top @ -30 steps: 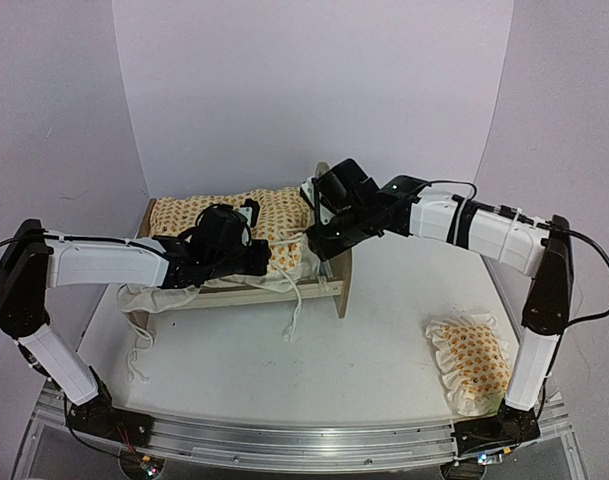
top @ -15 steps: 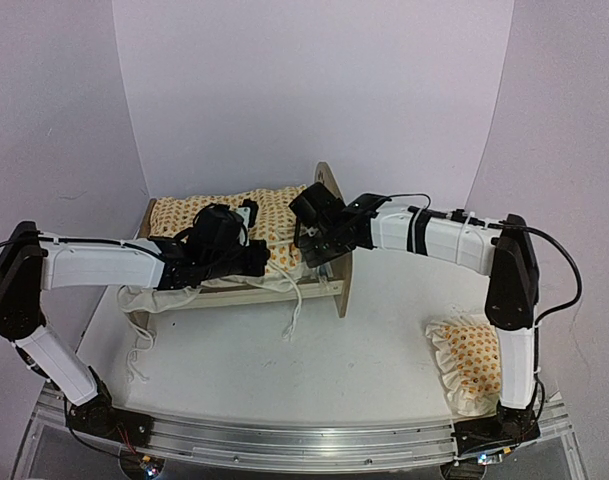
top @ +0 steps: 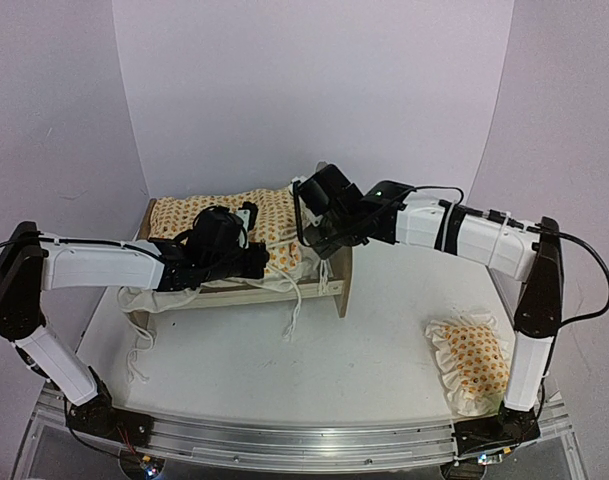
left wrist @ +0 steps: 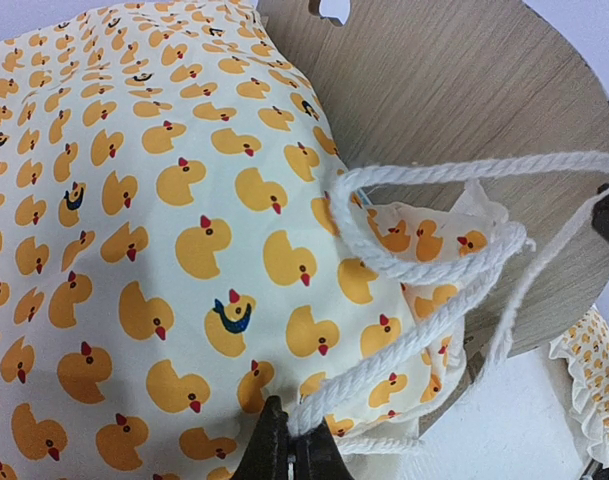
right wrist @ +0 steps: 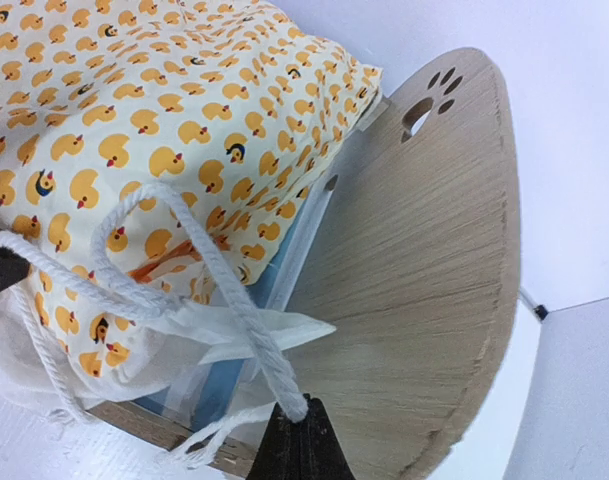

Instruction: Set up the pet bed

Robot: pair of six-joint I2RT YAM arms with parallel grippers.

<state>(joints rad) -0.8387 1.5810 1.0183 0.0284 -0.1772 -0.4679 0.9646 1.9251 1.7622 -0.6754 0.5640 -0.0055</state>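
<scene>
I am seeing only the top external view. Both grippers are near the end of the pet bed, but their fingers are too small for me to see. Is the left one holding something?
Observer: Yes. In the left wrist view, the left gripper is shut on a thick white cord that loops over the duck-print quilt.
Operator: And the right one?
Observer: In the right wrist view, the right gripper is shut on a strand of white cord too, just beside the wooden end board.
Operator: Can the mattress be seen under the quilt?
Observer: Only a blue edge of the mattress shows, low between the quilt and the end board.
</scene>
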